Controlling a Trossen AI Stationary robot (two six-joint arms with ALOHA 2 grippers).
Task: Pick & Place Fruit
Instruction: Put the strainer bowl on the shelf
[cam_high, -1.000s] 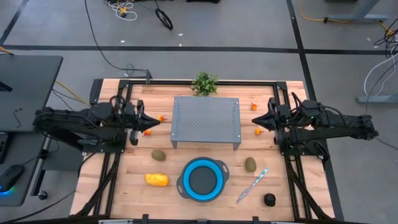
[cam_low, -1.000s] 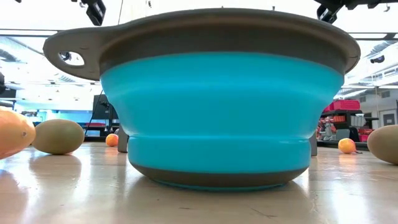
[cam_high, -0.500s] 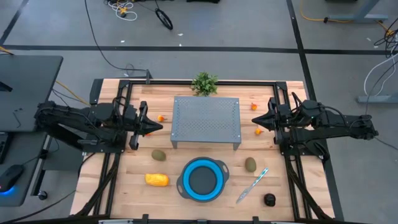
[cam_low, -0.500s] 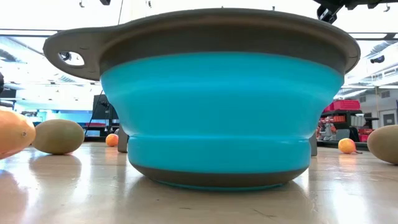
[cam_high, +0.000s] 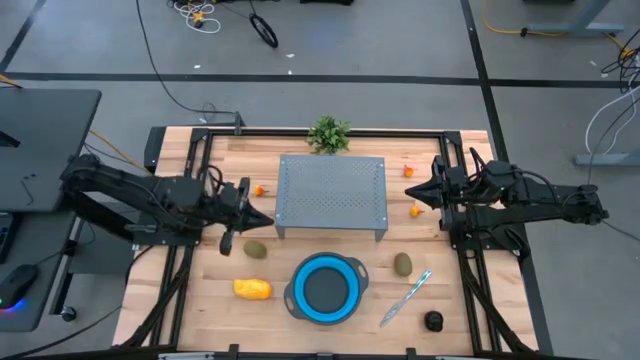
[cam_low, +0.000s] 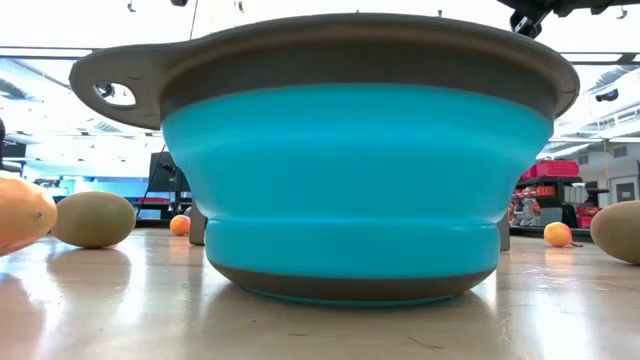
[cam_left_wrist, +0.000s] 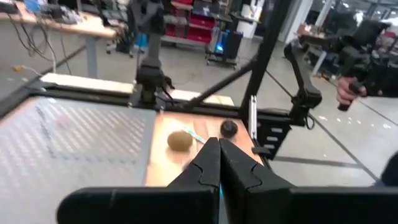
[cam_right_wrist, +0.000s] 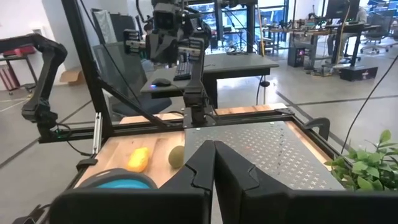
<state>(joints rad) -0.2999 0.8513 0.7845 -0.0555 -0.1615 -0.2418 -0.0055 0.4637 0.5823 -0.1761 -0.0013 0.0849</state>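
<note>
Pale wooden planks form the table (cam_high: 200, 300), where a perforated grey metal riser (cam_high: 332, 196) stands mid-board and a round blue collapsible bowl (cam_high: 326, 288) with a grey rim sits just in front of it. The left gripper (cam_high: 262, 220) hangs over the boards just beside the riser's left front corner, fingers pressed together, and the right gripper (cam_high: 411, 191), likewise closed, waits at the riser's right side. The fruit lies scattered: a yellow-orange oblong (cam_high: 252, 289) left of the bowl, smooth olive ovals (cam_high: 256, 249) (cam_high: 402, 264) on both sides, what seems a near-black ball (cam_high: 433, 321) front right, and tiny orange rounds (cam_high: 416, 211) near the riser.
</note>
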